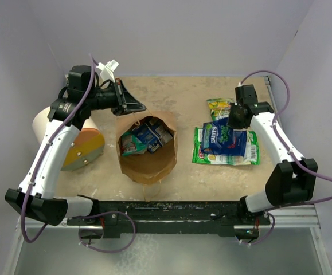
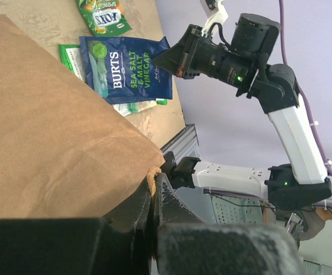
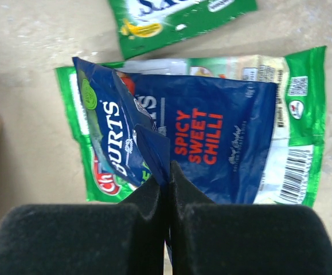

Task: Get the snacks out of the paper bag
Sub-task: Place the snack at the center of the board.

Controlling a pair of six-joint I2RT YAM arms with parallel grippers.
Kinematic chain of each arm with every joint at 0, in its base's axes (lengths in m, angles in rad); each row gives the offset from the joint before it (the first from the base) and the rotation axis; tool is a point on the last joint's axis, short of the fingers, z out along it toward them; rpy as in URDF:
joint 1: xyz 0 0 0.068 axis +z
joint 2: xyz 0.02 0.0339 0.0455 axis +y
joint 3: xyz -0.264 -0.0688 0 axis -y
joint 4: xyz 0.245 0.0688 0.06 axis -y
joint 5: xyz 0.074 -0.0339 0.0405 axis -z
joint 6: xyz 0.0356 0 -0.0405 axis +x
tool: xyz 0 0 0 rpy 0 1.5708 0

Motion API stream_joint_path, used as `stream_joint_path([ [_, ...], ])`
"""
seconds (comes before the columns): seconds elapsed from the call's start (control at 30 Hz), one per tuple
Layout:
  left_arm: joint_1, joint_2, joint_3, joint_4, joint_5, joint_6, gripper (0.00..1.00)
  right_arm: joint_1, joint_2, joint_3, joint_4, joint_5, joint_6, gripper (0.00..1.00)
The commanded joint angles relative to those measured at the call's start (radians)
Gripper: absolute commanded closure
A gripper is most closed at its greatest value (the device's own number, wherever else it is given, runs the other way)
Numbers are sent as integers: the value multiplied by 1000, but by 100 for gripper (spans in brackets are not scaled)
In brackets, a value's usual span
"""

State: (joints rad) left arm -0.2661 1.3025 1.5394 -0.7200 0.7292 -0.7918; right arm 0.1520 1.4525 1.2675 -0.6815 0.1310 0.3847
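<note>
1. I see the paper bag (image 1: pixel 148 169), creased brown kraft, standing open-mouthed mid-surface (image 1: pixel 188 91) with glossy snacks (image 1: pixel 145 137) inside.
2. The left gripper (image 2: pixel 152 184) is closed, pinching the bag's paper handle.
3. The right gripper (image 3: pixel 168 175) is clamped on a crinkled dark blue packet (image 3: pixel 105 134), which lies over flat green-edged packets (image 3: pixel 303 103) right of the bag.

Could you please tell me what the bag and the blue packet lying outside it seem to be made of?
The bag looks like brown kraft paper, matte, with soft creases and a frayed bit at its rim. The blue packet looks like thin plastic or foil-lined film, glossy, since it catches light and crumples in sharp folds. Which film it is, I cannot tell.
</note>
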Motion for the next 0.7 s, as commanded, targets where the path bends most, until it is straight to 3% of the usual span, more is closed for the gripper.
stream_joint_path([
  [0.0,9,-31,-4,36,13,8,100,-70,21,-8,-42,-16,-70,100],
  [0.17,9,-31,-12,43,16,1,100,-149,71,-49,-11,-4,-128,100],
  [0.5,8,-33,-30,50,29,-7,100,-154,236,-37,27,109,-141,100],
  [0.67,8,-37,-35,58,32,-10,100,-154,323,6,-11,127,-131,91],
])
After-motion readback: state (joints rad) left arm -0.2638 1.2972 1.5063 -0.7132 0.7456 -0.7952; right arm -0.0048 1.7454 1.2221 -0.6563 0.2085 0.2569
